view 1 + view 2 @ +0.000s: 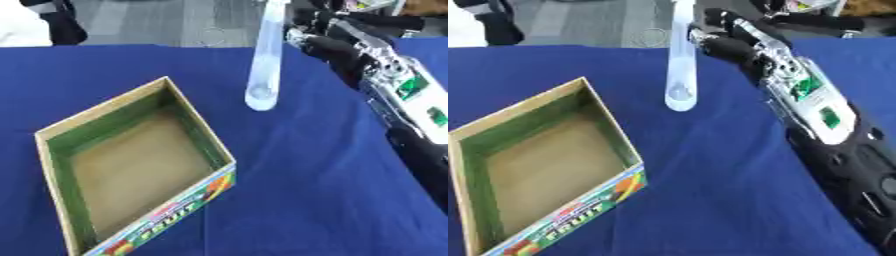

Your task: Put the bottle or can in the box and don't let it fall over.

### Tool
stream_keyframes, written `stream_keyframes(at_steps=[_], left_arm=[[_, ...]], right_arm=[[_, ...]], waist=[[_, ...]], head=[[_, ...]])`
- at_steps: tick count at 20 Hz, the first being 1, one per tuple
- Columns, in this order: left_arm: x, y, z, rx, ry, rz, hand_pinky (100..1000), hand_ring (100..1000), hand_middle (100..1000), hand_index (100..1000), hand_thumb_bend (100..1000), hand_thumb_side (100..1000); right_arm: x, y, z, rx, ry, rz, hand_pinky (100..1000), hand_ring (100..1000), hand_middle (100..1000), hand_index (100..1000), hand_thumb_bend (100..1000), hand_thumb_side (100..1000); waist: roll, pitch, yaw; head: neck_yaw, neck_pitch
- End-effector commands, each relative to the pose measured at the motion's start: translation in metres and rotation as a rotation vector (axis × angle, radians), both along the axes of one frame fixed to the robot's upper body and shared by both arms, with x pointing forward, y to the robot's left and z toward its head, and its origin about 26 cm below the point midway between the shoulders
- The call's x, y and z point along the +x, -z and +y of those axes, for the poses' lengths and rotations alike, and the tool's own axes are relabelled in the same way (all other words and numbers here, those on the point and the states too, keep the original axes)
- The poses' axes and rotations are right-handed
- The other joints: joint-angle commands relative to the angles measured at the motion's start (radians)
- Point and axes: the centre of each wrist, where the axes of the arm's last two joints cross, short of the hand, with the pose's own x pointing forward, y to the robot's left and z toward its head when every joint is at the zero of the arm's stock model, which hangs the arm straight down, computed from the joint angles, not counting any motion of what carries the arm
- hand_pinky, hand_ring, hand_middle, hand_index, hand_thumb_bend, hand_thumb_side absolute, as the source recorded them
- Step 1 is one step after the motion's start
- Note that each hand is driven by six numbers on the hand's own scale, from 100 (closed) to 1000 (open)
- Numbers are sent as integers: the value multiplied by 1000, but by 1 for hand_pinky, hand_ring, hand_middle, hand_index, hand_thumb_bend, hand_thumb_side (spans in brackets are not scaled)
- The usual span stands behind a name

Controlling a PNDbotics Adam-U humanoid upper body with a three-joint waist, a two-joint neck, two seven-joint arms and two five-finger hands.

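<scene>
Beside the right hand (724, 37), the tall bottle (265, 65) stood beyond the box (52, 137); it risked toppling.

Two head-mounted stereo views, looking steeply down from close above a blue-clothed table (306, 200), floor at the far top edge, both sharing the open cardboard box (131, 165), clear bottle (681, 60) and right arm (815, 115), right eye view shifted slightly rightward

A dark blue cloth (306, 200) covers the work surface, and beyond its far edge lies a grey floor (149, 20) with a dark object (61, 22), possibly a chair or a seated person's legs, at upper left.
</scene>
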Motion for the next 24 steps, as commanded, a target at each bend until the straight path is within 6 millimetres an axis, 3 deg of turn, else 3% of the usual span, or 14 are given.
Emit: stream_keyframes(at_steps=[1,24], left_arm=[[-3,-10,-2,18,8,-39,1000,1000,1000,820,100,600],[-1,-18,-9,10,48,-62,1000,1000,1000,820,100,603]], right_arm=[[-6,-20,-6,-6,24,-68,1000,1000,1000,1000,100,377],[-5,-28,-7,15,-10,-66,1000,1000,1000,1000,100,399]], waist=[[1,-13,4],[-11,20,36]], head=[[-10,-18],[-30,-49]])
